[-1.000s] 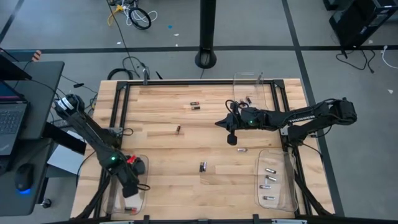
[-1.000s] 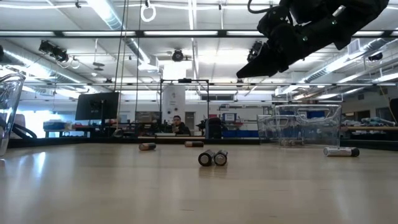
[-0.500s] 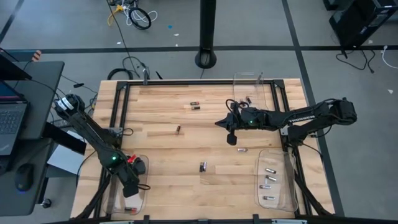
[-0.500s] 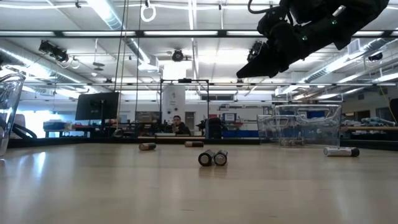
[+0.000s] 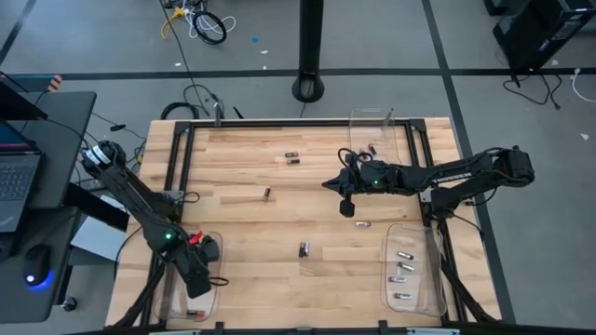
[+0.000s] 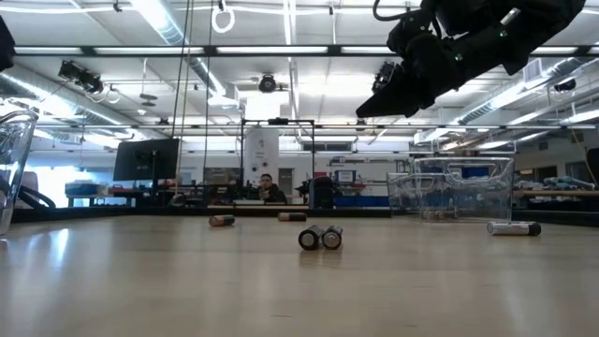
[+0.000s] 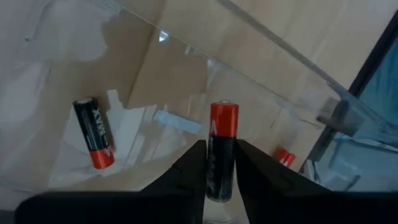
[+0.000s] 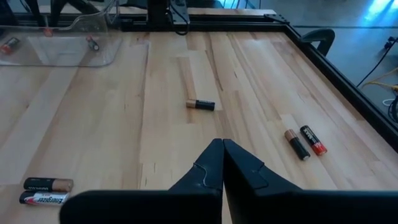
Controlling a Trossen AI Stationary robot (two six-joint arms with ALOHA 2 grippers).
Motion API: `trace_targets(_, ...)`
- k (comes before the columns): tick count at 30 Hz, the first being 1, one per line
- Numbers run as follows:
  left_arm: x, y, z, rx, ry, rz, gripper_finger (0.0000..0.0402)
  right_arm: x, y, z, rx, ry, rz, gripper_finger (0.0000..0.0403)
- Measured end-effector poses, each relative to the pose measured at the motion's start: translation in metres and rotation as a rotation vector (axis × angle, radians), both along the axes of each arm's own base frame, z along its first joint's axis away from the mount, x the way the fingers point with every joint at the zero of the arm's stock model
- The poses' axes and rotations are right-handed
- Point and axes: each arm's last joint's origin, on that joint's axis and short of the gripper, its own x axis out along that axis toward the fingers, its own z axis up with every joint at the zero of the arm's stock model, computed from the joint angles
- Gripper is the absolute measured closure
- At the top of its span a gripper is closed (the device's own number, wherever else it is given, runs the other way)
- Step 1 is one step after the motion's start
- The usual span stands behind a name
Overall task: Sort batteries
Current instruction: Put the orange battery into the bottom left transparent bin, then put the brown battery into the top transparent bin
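Fingers of the left gripper (image 7: 221,163) pinch a smooth red-and-black cylindrical battery (image 7: 221,149) over a clear tray (image 7: 292,68).

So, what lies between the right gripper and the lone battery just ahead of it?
Nothing: in the right wrist view only bare tabletop separates the right gripper from that battery.

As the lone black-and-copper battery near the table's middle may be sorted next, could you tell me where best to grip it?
I would take the black-and-copper battery at mid-body, coming straight down from above, jaws across its narrow width: it lies flat on its side with nothing close beside it.
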Motion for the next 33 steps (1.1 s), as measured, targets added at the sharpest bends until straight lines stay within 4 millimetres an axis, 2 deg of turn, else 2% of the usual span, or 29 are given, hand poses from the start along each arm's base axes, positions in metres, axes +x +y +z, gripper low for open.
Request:
trace_targets(8,-0.002,0.005,0.0,0.032,0.057,0.042,0.0266,0.0,0.0,0.0,0.0,0.001,0.0,0.0386)
trace_targets(11,-0.001,0.005,0.0,-0.018,0.092,-0.006,0.0259,0.0,0.0,0.0,-0.001,0.001,0.0,0.039)
trace_targets(14,0.001,0.004,0.003,-0.042,0.098,-0.031,0.0281,0.0,0.0,0.0,-0.002,0.001,0.001,0.0391)
trace_targets(20,0.011,0.009,0.019,0.046,-0.019,-0.074,0.0385,0.0,0.0,0.0,-0.008,0.003,0.003,0.0384)
trace_targets(25,0.031,0.026,0.025,0.121,-0.208,-0.105,0.0393,0.0,0.0,-0.001,-0.014,0.008,0.006,0.0391)
trace_targets(33,0.072,0.063,0.036,0.284,-0.502,-0.218,0.0397,0.0,-0.001,-0.001,-0.028,0.012,0.01,0.0384)
